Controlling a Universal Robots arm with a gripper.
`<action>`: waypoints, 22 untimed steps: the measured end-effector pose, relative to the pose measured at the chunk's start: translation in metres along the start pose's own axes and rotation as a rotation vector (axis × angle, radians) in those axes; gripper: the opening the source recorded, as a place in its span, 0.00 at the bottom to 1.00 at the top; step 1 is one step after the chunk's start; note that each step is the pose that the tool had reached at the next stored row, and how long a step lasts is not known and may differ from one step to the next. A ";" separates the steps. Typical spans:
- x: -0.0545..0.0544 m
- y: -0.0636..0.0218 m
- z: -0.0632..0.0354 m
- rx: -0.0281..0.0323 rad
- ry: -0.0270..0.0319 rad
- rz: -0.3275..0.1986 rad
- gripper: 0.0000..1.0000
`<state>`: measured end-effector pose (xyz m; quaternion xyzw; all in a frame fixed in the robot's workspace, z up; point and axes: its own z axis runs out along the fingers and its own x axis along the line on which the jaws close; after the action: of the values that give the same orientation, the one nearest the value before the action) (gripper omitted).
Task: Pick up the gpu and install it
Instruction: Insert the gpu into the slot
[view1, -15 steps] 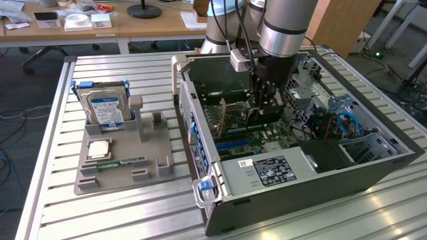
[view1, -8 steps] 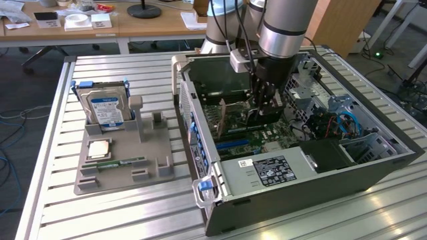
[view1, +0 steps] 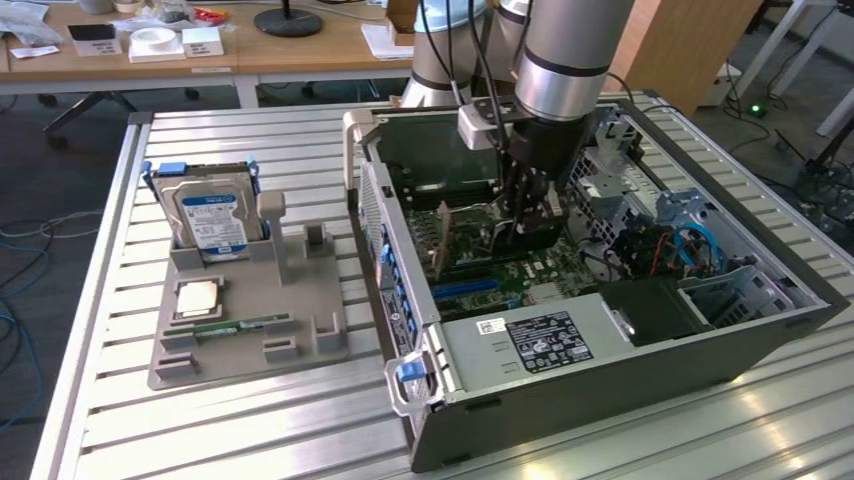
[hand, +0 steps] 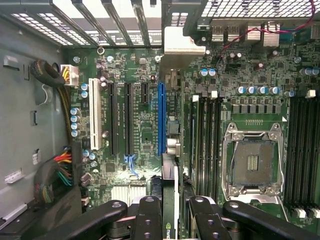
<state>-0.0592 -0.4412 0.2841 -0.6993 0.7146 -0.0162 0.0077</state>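
My gripper reaches down into the open computer case and is shut on the gpu, which stands on edge just above the motherboard. The wrist view looks along the card: its thin dark edge runs out from between my black fingers, and its pale metal bracket sits at the far end by the case's rear slots. The gpu hangs beside a long blue expansion slot, just off its line. I cannot tell whether the card touches the board.
A grey parts holder in the exterior view's left carries a silver hard drive, a processor chip and a green memory stick. Inside the case are the empty CPU socket, memory slots, cable bundles and a drive cage.
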 end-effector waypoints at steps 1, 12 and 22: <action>0.000 0.0003 0.0000 0.0000 0.0000 0.000 0.26; 0.001 0.0003 0.0000 -0.0001 0.0000 0.000 0.26; 0.007 0.0084 0.0030 0.0001 -0.0002 -0.002 0.26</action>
<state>-0.0677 -0.4482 0.2809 -0.7000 0.7140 -0.0162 0.0077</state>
